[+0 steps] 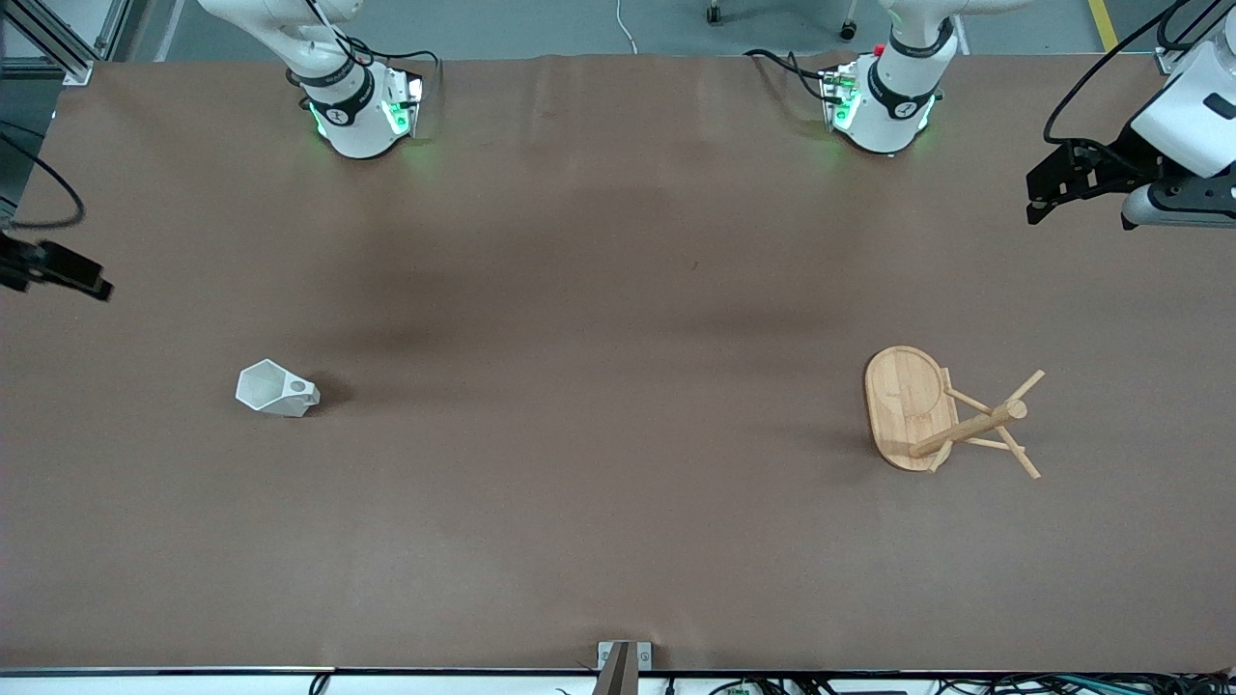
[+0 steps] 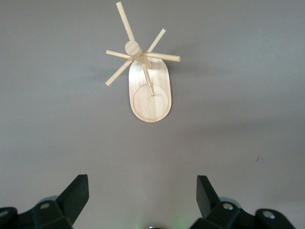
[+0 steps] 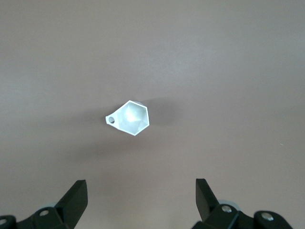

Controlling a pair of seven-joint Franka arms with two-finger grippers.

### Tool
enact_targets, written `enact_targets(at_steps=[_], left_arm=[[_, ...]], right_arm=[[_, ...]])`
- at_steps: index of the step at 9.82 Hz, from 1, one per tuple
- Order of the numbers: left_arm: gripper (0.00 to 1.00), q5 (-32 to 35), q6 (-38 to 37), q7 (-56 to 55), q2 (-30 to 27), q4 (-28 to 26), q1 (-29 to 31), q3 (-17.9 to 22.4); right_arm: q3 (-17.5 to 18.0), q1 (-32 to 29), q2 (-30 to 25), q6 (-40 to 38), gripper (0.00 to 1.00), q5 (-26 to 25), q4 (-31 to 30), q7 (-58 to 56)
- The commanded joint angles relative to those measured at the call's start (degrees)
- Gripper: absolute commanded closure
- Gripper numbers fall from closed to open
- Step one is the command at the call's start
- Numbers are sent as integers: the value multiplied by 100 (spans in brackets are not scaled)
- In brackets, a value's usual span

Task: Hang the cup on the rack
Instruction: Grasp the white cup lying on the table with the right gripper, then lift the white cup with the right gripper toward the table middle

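Even, diffuse overhead light fills the front view, leaving the matte brown table covering [image 1: 618, 502] without glare. Broad, soft, darker patches lie across its middle, farther from the front camera than the objects. The small white faceted cup [image 1: 276, 389] casts a short, soft shadow toward the middle of the table; the light bamboo rack with its oval base and thin pegs [image 1: 941, 413] throws only a faint one. Green indicator lights glow at both arm bases and tint the covering nearby. In both wrist views the surface looks greyer and dimmer, the cup [image 3: 128, 118] is bright and nearly washed out, and the black fingertips [image 2: 76, 193] in the foreground are slightly soft.
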Motion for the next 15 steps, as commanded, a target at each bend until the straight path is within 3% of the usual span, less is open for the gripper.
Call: enact_targets(at_steps=[1,4,6,8,11,13,14,15], left_arm=[[0,-1,-71,113,117,-16,13,-5],[0,-1,-106,122,117,-25,13,-14],[0,-1,-106,122,117,-16,13,-5],[0,-1,-106,122,117,-16,13,-5],[0,-1,-115,122,117,-16,13,-5],[0,-10,-115,122,117,-24,13,-5],[0,-1,-115,122,117,-25,13,-5],[0,-10,-115,113,117,-25,22,-5]], right_arm=[[-17,-2,189,1087,0,-22,-1019,-70],[-17,-28,681,3134,0,-22,-2259,-62],[-17,-81,1042,4086,0,-22,-2630,-62],[-17,-107,1289,4606,0,-22,-2772,-53],[1,-169,1535,4722,4,40,-2737,-35],[1,-151,1650,4731,28,40,-2641,-35],[9,-143,1676,4722,46,40,-2605,-27],[10,-143,1703,4722,71,40,-2596,-44]])
